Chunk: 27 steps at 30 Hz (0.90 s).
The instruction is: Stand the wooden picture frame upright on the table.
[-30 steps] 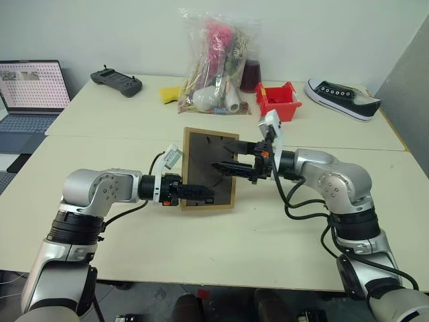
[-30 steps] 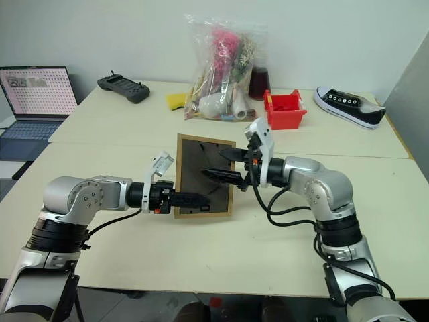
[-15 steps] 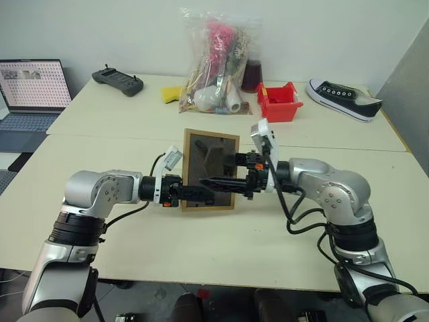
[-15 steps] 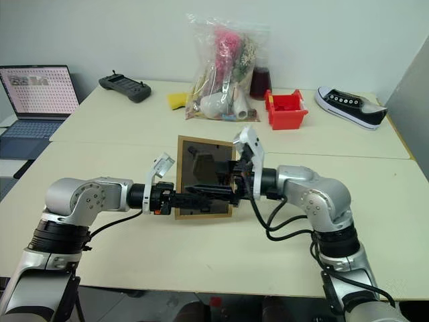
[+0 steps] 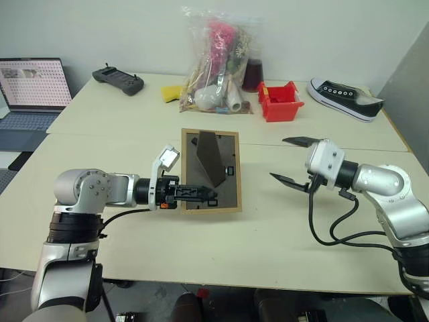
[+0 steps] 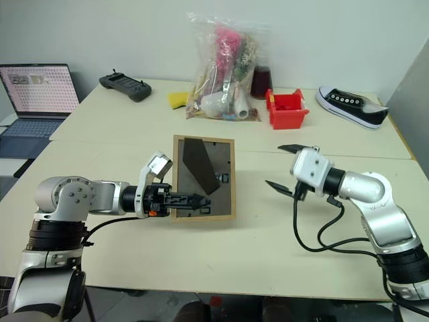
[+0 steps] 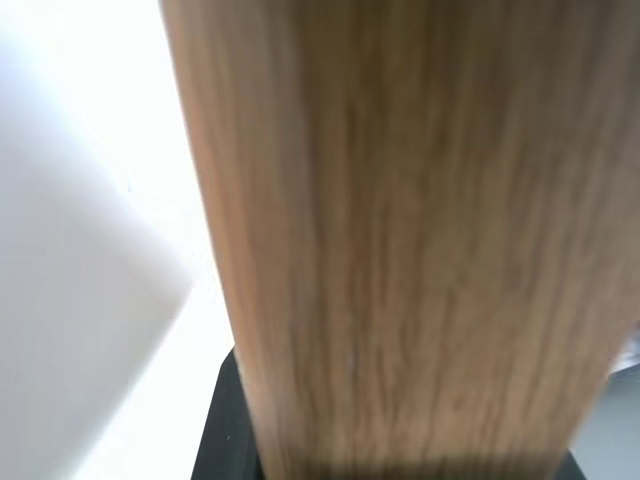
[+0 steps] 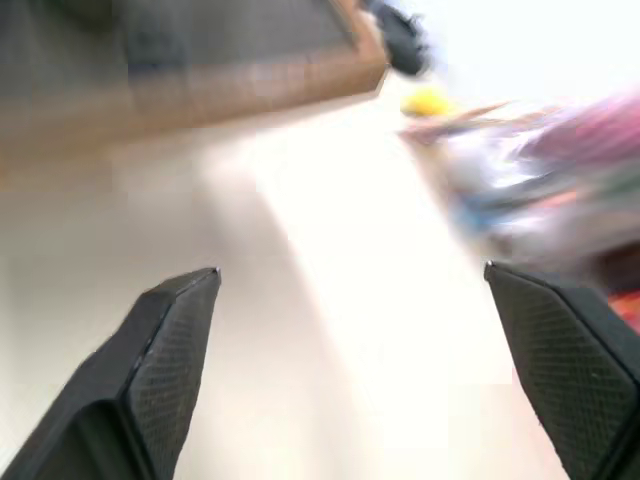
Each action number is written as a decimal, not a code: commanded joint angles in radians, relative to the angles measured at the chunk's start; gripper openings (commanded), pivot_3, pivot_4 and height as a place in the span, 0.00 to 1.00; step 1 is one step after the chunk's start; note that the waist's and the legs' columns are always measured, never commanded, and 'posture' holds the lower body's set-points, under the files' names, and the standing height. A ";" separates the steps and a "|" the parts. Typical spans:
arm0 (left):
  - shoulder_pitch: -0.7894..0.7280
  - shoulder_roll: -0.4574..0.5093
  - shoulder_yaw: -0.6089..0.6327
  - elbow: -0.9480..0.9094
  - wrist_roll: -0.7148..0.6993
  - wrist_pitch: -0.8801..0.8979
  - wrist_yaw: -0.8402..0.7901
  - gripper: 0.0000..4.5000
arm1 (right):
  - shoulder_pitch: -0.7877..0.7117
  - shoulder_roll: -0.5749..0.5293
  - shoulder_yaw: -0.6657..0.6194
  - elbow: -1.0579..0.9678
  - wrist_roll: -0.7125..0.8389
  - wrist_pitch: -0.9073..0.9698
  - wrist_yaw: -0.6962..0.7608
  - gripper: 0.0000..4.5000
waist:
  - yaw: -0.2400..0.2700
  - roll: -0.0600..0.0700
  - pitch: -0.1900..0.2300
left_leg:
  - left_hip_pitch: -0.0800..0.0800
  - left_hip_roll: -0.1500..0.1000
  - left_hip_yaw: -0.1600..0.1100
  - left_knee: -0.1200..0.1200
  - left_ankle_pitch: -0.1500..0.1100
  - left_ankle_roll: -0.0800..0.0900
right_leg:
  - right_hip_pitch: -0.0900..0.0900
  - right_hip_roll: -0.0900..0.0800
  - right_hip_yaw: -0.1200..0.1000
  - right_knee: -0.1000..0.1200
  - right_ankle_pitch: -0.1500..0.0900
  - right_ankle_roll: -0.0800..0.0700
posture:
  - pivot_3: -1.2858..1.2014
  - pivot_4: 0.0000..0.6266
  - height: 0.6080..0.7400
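Left eye view: the wooden picture frame (image 5: 211,171) stands near the centre of the picture on the cream tabletop (image 5: 221,241), its dark back board and folded-out stand facing the camera. The left end effector (image 5: 201,194) comes in from the left and is clamped narrow on the frame's left edge. The right end effector (image 5: 293,161) sits right of centre, well apart from the frame, its two black fingers spread wide with nothing between them. Along the top of the picture lie a laptop (image 5: 30,90) at far left, a black controller (image 5: 117,80), a clear bag of items (image 5: 214,64), a red bin (image 5: 279,100) and a black sneaker (image 5: 345,97) at upper right
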<state>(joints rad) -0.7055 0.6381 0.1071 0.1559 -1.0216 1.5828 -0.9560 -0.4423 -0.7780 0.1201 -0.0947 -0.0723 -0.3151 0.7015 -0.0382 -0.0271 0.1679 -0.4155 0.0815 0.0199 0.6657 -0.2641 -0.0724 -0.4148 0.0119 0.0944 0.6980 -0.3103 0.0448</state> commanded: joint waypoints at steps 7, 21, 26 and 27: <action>0.013 0.002 -0.016 0.013 -0.414 0.032 0.261 0.19 | -0.231 0.097 0.056 0.351 -0.623 -0.702 -0.560 1.00 | -0.025 0.000 0.000 | 0.003 0.002 0.001 -0.001 0.003 -0.006 | 0.000 0.000 0.002 0.003 0.000 -0.001 | 0.52 0.24 1.00; 0.109 0.005 -0.041 -0.056 -0.702 -0.001 0.505 0.19 | -0.363 0.141 0.138 0.466 -0.715 -0.821 -0.730 0.83 | -0.018 0.000 0.000 | 0.006 0.000 0.002 0.000 0.004 -0.007 | 0.004 -0.003 0.002 0.004 0.000 -0.001 | 0.52 0.24 1.00; 0.120 0.029 -0.066 -0.056 -0.764 -0.034 0.548 0.19 | -0.366 0.140 0.133 0.451 -0.709 -0.837 -0.731 0.58 | -0.018 0.000 0.000 | 0.009 0.000 0.002 0.000 0.004 -0.007 | 0.006 -0.003 0.002 0.004 0.000 -0.001 | 0.52 0.24 1.00; 0.120 0.032 -0.071 -0.053 -0.773 -0.039 0.554 0.19 | -0.369 0.140 0.133 0.451 -0.709 -0.839 -0.732 0.52 | -0.018 0.000 0.000 | 0.009 0.000 0.002 0.000 0.004 -0.007 | 0.007 -0.003 0.002 0.004 0.000 -0.001 | 0.52 0.24 1.00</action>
<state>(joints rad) -0.5876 0.6550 0.0414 0.1220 -1.7592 1.5640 -0.4172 -0.7751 -0.6295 0.2716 0.3912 -0.8212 -1.1370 -0.0070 -0.0564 -0.0270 0.1679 -0.4059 0.0811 0.0220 0.6652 -0.2603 -0.0792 -0.4080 0.0091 0.0967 0.7016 -0.3100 0.0439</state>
